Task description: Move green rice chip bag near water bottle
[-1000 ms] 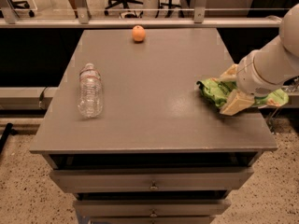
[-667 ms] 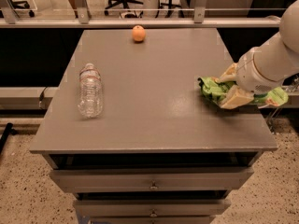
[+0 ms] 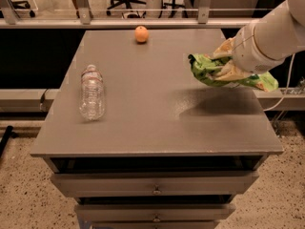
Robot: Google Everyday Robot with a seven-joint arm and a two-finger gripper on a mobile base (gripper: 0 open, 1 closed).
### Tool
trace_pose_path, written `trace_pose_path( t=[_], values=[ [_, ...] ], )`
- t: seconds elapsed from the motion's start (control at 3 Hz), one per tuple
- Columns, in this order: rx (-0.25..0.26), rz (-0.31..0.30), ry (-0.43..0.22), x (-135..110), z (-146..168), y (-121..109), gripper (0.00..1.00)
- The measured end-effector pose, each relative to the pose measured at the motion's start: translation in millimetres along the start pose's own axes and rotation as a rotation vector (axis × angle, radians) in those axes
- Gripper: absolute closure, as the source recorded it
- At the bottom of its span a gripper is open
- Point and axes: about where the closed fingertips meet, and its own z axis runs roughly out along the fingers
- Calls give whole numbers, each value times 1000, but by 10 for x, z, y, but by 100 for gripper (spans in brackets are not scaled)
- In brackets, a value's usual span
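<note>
Lifted off the tabletop since a second ago, the green rice chip bag [image 3: 206,68] now hangs in the air, higher and a little further toward the back than it was. The tan fingers [image 3: 224,49] are pinched closed on the crumpled bag, one above it and one below, so the gripper [image 3: 226,63] has a firm hold on it over the right side of the table [image 3: 152,123]. Most of the bag sticks out to the left of the fingers, and a thinner green tail trails out to their right, under the wrist. Behind the fingers, the thick white arm [image 3: 269,30] rises up and away to the right. Directly below the fingers, a soft dark shadow [image 3: 214,104] lies on the grey surface, apart from the bag. Up and to the left of the fingers, near the back edge, sits a small orange fruit [image 3: 141,34]. Far to the left of the fingers and slightly lower, well apart from the bag, the clear water bottle [image 3: 92,92] lies on its side. Below the tabletop are grey drawers [image 3: 155,184].
</note>
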Motion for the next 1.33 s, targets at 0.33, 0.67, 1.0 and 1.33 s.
trace_pose_path(
  t=[0.33, 0.67, 1.0, 1.33],
  values=[
    [2, -9, -6, -27, 2, -14, 100],
    [25, -88, -64, -271, 12, -140, 100],
    [51, -228, -179, -835, 59, -207, 100],
    [40, -323, -285, -1350, 205, -124, 100]
  ],
)
